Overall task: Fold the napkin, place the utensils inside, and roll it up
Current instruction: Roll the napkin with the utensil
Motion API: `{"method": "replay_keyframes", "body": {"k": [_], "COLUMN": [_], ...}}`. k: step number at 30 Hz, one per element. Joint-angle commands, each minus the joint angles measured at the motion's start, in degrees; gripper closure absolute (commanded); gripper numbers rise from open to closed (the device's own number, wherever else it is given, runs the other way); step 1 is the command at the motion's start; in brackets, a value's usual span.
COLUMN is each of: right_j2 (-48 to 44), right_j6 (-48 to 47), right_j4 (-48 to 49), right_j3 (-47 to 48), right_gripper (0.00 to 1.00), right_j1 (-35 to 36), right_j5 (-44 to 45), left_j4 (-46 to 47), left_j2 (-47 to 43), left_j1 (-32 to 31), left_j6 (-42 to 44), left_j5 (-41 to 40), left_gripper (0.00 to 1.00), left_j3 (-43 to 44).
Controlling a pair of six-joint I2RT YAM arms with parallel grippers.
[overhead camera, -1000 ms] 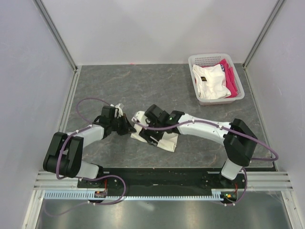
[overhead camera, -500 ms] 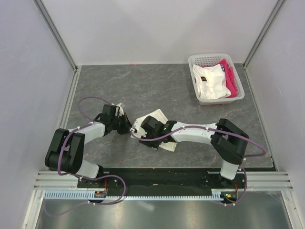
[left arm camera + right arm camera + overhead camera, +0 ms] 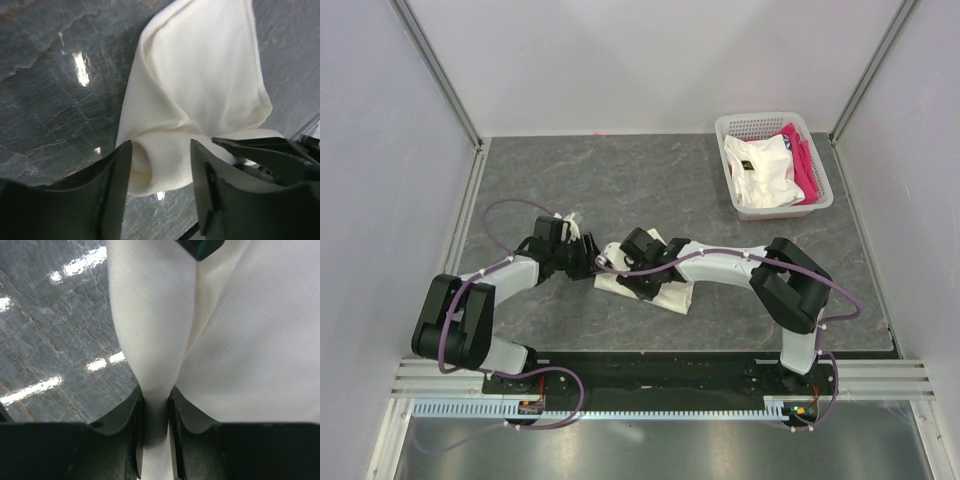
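Pinching a raised fold of the napkin [image 3: 675, 297], R gripper [image 3: 156, 394] is clamped on it; L gripper [image 3: 160, 146] stands w/ jaws apart astride the bunched end. Napkin lies mid-bench, nearer front edge. Prob. soft, light, limp: take by edges/corners.

White left arm [image 3: 510, 274] and right arm [image 3: 724, 263] have black joints and purple cable [image 3: 510, 203]. Left gripper [image 3: 161, 146] and right gripper [image 3: 156, 393] are black.

table [image 3: 620, 180] — grey, marbled | on it: napkin [image 3: 672, 298], apparently bunched; basket [image 3: 790, 210] far right
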Motion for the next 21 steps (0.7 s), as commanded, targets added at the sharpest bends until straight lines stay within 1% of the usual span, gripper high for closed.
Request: {"method": "replay_keyframes", "body": {"k": [1,3,7,8,12,16,21], "right_j2": [1.9,2.2,3.6,4.1,6.2,8.2,10.7], "right_j6": [1.2,1.8,2.3,2.4,3.1,3.5,3.8], "right_j4": [-5.5,-6.0,-8.6,-8.9,-10.9,-12.2,-12.5], "right_j3": [0.9,0.8,2.1,2.5,5.3,7.0,8.5], "right_gripper": [0.73,0.75,0.76,0.76,0.76,0.75,0.75], "right_j1": [-2.5,-3.5,-5.2,-5.9,-7.2,-8.3,-9.4], "right_j5": [-13.6,-16.3,-21.5,-23.8,-27.3,-29.4,-30.5], "left_j4": [2.0,2.0,2.4,3.9,6.0,7.8,8.9], "left_j2": [-6.3,-9.7,-14.4,-15.1,-16.8,-17.0,-16.3], "left_j1": [-0.1,-0.1,-0.1,-0.1,-0.1,-0.1,-0.1], "left_j6": [1.1,1.1,0.7,0.8,0.3,-0.3,-1.0], "left_j5": [-4.9,-7.5,-9.5,-9.0,-5.1,-2.7,-0.4], "left_gripper": [0.37,0.36,0.35,0.35,0.38,0.42,0.43], "left_j3": [-1.5,-2.7,-5.5,-6.1,-8.6,-10.4,-11.7]}}
